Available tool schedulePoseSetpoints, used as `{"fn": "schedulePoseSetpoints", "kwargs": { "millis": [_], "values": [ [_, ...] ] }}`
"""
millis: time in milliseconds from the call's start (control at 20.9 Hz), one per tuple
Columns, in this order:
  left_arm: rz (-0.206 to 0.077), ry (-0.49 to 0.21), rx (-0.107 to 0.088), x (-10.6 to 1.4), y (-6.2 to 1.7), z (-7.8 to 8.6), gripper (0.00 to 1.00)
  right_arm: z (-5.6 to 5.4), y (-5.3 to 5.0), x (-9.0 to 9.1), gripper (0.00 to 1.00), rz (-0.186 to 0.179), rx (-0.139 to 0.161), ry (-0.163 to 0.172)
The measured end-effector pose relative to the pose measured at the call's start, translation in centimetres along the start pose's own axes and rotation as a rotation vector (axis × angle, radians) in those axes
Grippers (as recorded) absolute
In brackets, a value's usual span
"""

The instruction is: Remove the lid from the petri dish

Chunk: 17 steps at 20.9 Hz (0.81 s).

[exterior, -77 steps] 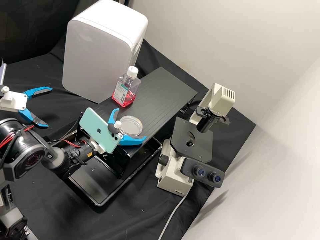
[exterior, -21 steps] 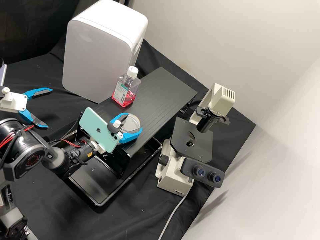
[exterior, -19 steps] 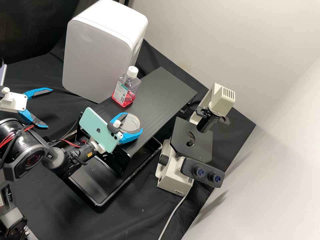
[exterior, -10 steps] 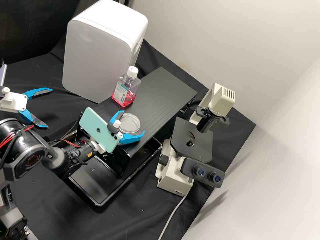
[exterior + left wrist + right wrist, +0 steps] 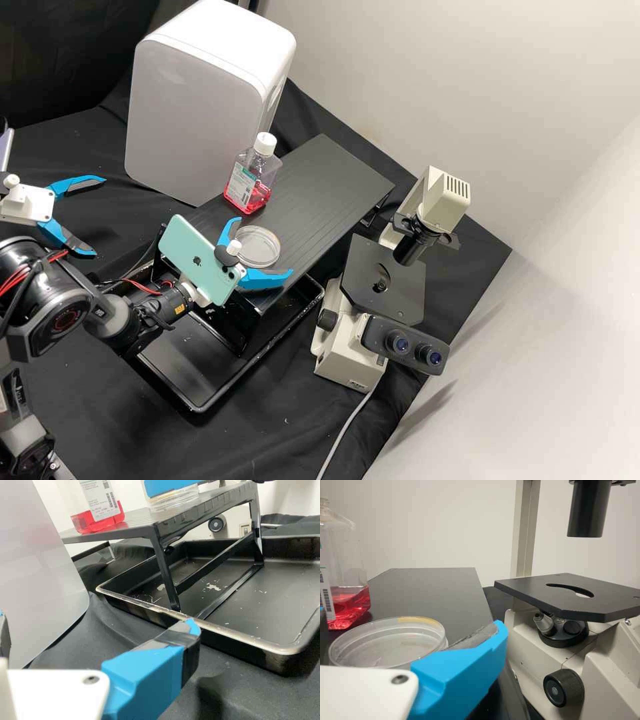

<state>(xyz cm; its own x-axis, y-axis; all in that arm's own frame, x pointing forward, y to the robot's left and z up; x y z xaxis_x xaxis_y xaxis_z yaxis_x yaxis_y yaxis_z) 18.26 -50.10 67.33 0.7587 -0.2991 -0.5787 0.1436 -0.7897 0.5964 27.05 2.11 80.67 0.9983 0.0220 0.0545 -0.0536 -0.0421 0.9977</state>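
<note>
Petri dish is sitting at the stand's front end between the right gripper's wide jaws; left gripper is gaping too.

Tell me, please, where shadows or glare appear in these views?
High view: the microscope casts soft shadows on the white surface beside it. Left wrist view: the tray glints along its rim. Right wrist view: the shelf has a pale sheen; the dish shows no harsh glare.

Petri dish rim partly behind right claw, flask cut off at edge, lid seam perhaps indistinct
</note>
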Motion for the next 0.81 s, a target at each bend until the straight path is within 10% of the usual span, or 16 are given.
{"fn": "schedulePoseSetpoints", "kwargs": {
  "millis": [813],
  "values": [
    [0.000, 0.000, 0.000, 0.00, 0.00, 0.00, 1.00, -0.92, -1.00, -0.08, 1.00, -0.037, -0.023, 0.035]
  ]
}}
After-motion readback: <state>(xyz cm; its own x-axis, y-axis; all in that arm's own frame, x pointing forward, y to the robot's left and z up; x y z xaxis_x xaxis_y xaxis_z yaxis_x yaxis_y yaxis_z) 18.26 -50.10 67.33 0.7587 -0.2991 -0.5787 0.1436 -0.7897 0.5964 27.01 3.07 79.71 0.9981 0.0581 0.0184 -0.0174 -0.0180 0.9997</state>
